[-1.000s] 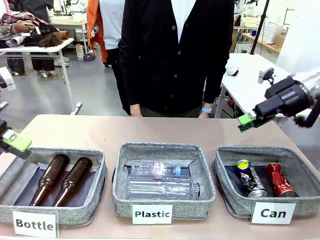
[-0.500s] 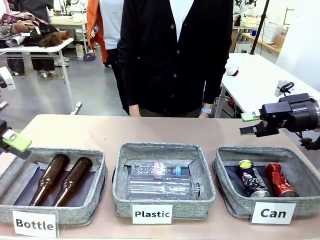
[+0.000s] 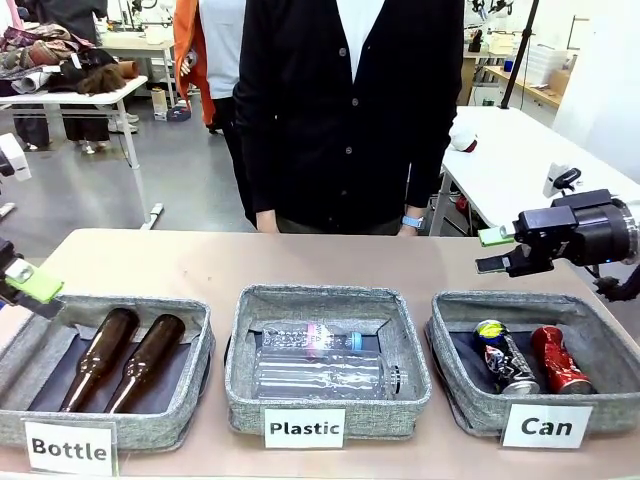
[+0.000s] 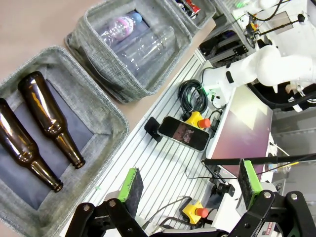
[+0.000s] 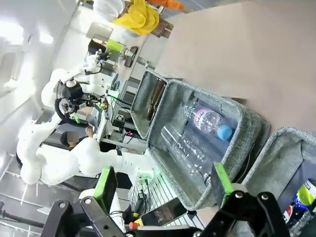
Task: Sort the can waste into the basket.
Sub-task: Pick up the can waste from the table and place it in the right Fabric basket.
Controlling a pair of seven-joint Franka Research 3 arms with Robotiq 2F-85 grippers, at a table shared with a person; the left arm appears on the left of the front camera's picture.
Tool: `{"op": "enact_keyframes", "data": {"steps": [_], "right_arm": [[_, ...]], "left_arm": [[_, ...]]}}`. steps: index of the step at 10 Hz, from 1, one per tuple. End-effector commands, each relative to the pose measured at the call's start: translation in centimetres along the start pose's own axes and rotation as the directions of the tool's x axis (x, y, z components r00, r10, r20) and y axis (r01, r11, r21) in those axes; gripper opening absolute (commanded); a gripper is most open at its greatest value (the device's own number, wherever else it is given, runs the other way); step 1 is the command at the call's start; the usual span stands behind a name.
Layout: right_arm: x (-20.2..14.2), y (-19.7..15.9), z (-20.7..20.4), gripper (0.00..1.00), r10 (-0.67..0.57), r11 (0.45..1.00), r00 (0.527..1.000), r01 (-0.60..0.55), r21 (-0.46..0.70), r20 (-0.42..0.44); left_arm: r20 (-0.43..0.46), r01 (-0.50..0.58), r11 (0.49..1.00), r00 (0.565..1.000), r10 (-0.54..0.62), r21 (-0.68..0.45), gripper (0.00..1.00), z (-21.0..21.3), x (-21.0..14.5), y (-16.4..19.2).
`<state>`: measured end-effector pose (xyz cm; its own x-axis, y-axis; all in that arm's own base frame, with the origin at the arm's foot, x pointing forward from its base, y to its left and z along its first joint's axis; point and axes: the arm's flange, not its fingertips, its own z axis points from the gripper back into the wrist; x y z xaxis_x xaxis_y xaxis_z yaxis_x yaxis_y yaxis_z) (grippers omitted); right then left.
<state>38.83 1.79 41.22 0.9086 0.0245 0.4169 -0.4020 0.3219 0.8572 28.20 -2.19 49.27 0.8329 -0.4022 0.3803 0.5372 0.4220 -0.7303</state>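
The can waste lies inside the grey "Can" basket (image 3: 455, 312) at the front right: a red can (image 3: 560, 360) and beside it, to its left, a black-blue can (image 3: 503, 357), both on their sides. My right gripper (image 3: 492, 250) hovers level above the basket's far left corner, open and empty. In the right wrist view the open right gripper (image 5: 164, 183) has nothing between its green pads, and the black-blue can (image 5: 302, 201) peeks in at the bottom right. My left gripper (image 4: 190, 181) stands open and empty past the table's left front, its green pad (image 3: 35, 285) at the picture's left edge.
The "Plastic" basket (image 3: 327, 297) in the middle holds clear bottles. The "Bottle" basket (image 3: 130, 305) on the left holds two brown glass bottles (image 3: 125, 360). A person in a black cardigan (image 3: 350, 110) stands at the far edge. Bare tabletop lies behind the baskets.
My right arm has tilted up from a downward slant to level, while its gripper stays over the Can basket's far left corner. The left gripper and the cans have not moved.
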Motion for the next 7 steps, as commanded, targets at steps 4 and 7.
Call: {"op": "enact_keyframes", "data": {"steps": [4,7], "right_arm": [[0.52,0.33,0.19,1.0,-0.011,1.0,1.0,0.011,0.002,-0.008],[0.52,0.33,0.19,1.0,-0.011,1.0,1.0,0.011,0.002,-0.008]], "left_arm": [[-0.001,0.018,1.0,1.0,-0.018,-0.009,1.0,0.09,-0.15,0.15],[-0.001,0.018,1.0,1.0,-0.018,-0.009,1.0,0.09,-0.15,0.15]]}}
